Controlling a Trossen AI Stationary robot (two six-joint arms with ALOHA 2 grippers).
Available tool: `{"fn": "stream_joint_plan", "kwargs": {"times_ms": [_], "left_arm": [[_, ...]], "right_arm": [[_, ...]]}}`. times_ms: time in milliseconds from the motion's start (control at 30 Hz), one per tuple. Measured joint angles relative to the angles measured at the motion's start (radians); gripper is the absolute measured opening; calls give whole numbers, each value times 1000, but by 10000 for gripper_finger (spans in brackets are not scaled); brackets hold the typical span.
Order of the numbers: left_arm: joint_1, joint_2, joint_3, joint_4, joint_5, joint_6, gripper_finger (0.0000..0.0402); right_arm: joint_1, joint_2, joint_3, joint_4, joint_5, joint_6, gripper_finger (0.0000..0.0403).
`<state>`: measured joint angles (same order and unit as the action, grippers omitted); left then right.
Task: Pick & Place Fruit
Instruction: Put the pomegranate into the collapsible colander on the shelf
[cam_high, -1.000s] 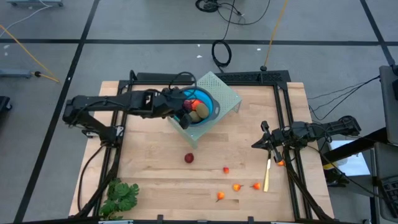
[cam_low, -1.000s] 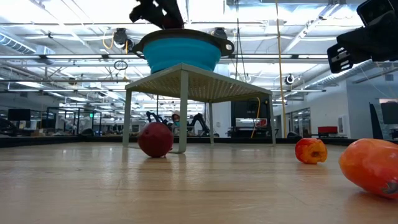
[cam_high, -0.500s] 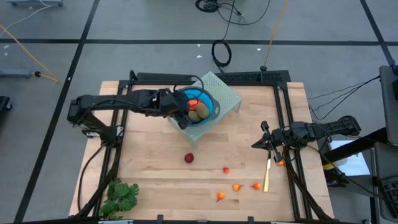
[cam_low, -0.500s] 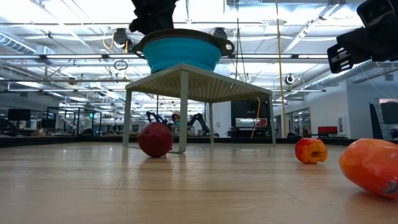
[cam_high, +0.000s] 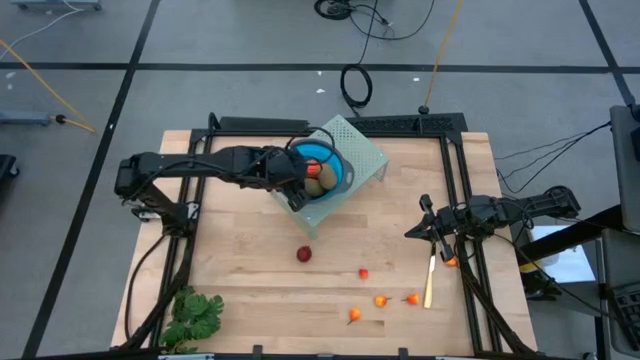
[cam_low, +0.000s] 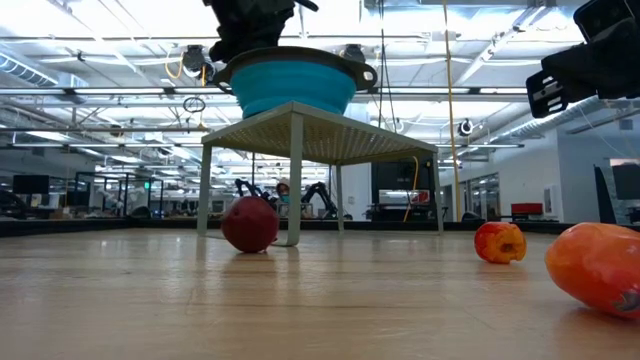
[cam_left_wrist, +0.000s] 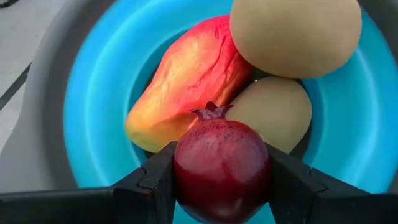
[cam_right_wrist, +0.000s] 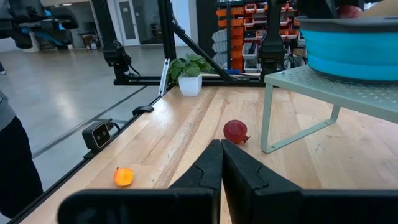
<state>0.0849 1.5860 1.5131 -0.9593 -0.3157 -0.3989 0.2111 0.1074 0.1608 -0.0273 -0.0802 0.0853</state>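
A blue bowl (cam_high: 341, 176) stands on a pale green wire rack (cam_high: 366, 152) at the table's far middle. In it lie a red-orange piece (cam_left_wrist: 186, 81) and two olive-brown ovals (cam_left_wrist: 295, 34), (cam_left_wrist: 277, 112). My left gripper (cam_left_wrist: 221, 180) hangs over the bowl's near-left part, shut on a dark-red ball (cam_left_wrist: 221, 165). In the high view the gripper (cam_high: 298, 180) hides that ball. A second dark-red ball (cam_high: 303, 254) rests on the table in front of the rack. Several tiny orange-red pieces (cam_high: 381, 300) lie toward the near right. My right gripper (cam_high: 425, 228) waits shut at the right edge. My left gripper pinches the dark-red ball by its two opposite sides (cam_left_wrist: 180, 177) between its two fingers (cam_left_wrist: 155, 180). The fingers slant down from the table's left. The ball is lifted clear above the bowl's inside, its small crown (cam_left_wrist: 211, 112) pointing toward the fruit in the bowl.
A leafy green bunch (cam_high: 192, 315) lies at the near left corner. A thin yellow stick (cam_high: 429, 280) lies near the right edge beside the small pieces. The rack's legs (cam_low: 296, 180) stand on the table, with bare wood between them and the near edge.
My left gripper has sunk toward the blue bowl and reached a little farther over it, tipping more steeply downward, with the dark-red ball still between its fingers. Everything on the table has kept its place.
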Motion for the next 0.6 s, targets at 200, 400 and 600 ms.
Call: {"fn": "stream_joint_plan", "kwargs": {"times_ms": [200, 400, 600], "left_arm": [[0, 0, 0, -9, 1, -3, 215], [0, 1, 0, -9, 1, -22, 233], [0, 1, 0, -9, 1, -25, 253]], "right_arm": [[0, 0, 0, 0, 0, 0, 0], [0, 0, 0, 0, 0, 0, 0], [0, 0, 0, 0, 0, 0, 0]]}}
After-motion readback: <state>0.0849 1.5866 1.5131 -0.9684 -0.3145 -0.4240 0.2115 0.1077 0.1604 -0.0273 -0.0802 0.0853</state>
